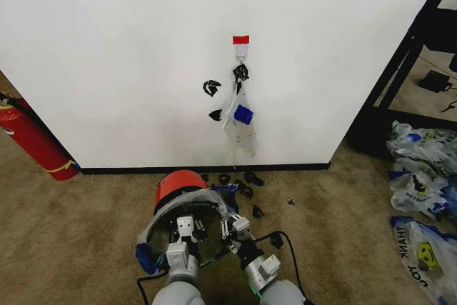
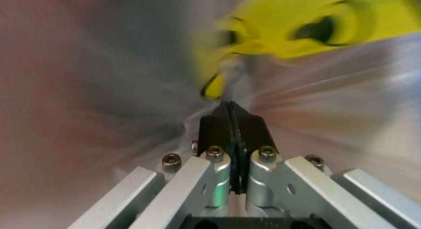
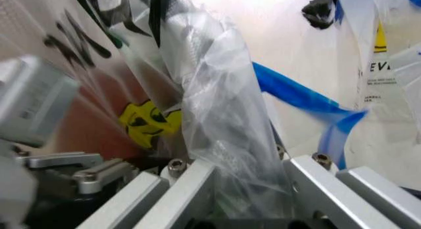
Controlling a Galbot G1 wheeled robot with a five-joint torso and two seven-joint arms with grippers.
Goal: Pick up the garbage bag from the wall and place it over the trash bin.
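Note:
The trash bin [image 1: 178,182] lies tipped on the carpet below the wall [image 1: 107,48], red bottom toward the wall and black mouth toward me. The garbage bag [image 1: 211,202], thin translucent plastic, is draped around its mouth. My left gripper [image 1: 184,228] sits at the mouth, and its fingers [image 2: 245,128] are shut on the film just under the yellow smiley face [image 2: 296,21]. My right gripper [image 1: 233,228] is beside it at the bin's right rim. A bunched fold of the bag [image 3: 210,91] runs down between its finger mounts and hides the tips.
A slim clear bag with a blue patch [image 1: 240,116] hangs from the hook [image 1: 241,53] under red tape [image 1: 240,38]. Black scraps [image 1: 246,180] lie by the baseboard. A red fire extinguisher [image 1: 32,141] stands left. More bags [image 1: 421,176] and a black frame [image 1: 403,62] are right.

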